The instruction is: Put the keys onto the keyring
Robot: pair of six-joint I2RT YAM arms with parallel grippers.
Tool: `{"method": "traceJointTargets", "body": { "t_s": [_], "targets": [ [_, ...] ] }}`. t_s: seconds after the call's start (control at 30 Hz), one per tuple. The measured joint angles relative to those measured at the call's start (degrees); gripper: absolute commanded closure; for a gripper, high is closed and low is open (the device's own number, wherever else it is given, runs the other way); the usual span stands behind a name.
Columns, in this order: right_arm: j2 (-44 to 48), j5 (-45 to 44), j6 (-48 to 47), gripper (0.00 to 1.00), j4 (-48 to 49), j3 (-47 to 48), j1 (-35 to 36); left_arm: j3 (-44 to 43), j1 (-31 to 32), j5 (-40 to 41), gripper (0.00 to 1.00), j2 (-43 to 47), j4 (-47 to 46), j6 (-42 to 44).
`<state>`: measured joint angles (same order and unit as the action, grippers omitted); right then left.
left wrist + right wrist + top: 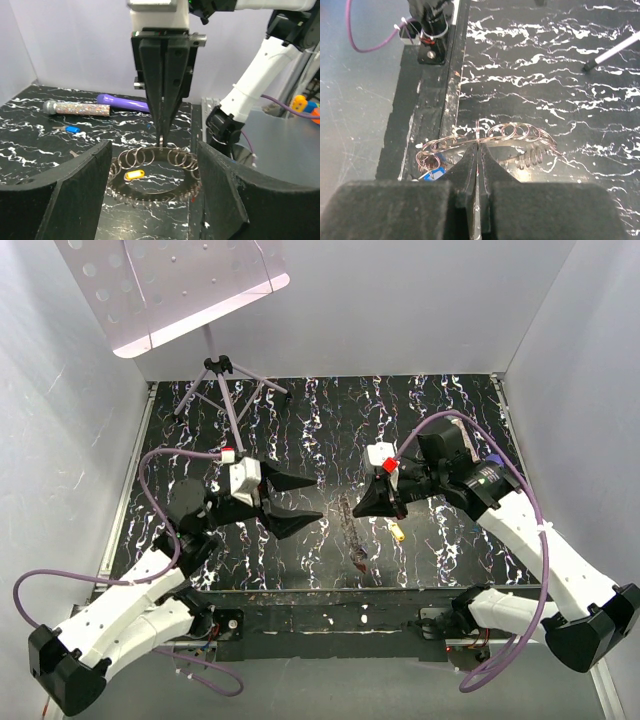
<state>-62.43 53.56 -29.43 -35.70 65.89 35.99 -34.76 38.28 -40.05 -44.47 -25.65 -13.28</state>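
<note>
The keyring [150, 197], a big wire loop strung with several small rings, stands on edge over the table. My right gripper [478, 150] is shut on the keyring [520, 134], pinching one small ring at its top. It comes down into the left wrist view as the right gripper [161, 135]. My left gripper [154, 147] is open, its fingers [75, 190] short of the loop and apart from it. A yellow key [134, 174] lies on the table behind the loop. A blue key [72, 129] lies farther off. Another blue key head [436, 173] shows by the ring's left end.
A purple marker [125, 103] and a glittery tube [75, 107] lie at the far side in the left wrist view. A tripod stand [225, 390] with a tilted board stands at the back left. White walls close in the dark marbled table [330, 420].
</note>
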Motion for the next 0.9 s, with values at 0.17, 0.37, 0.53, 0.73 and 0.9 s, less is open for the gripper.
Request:
{"method": "traceJointTargets", "body": {
  "t_s": [0.17, 0.37, 0.53, 0.73, 0.9],
  "targets": [
    [-0.9, -3.7, -4.8, 0.99, -6.8, 2.3, 0.0, -8.1, 0.0, -4.4, 0.33, -3.4, 11.6, 3.1],
    [-0.9, -5.7, -6.9, 0.99, -10.2, 2.7, 0.0, -8.4, 2.8, -6.4, 0.41, -9.1, 13.3, 4.3],
    [-0.9, -5.9, -7.0, 0.99, -11.0, 2.7, 0.0, -9.3, 6.6, -3.4, 0.47, -10.8, 16.1, 8.1],
    [-0.4, -5.9, -6.7, 0.99, -10.9, 2.7, 0.0, -10.1, 9.1, -0.2, 0.52, -11.7, 16.7, 11.9],
    [0.0, -5.8, -6.4, 0.99, -10.9, 2.7, 0.0, -10.6, 11.2, 3.0, 0.58, -13.8, 16.8, 14.7]
  ]
}}
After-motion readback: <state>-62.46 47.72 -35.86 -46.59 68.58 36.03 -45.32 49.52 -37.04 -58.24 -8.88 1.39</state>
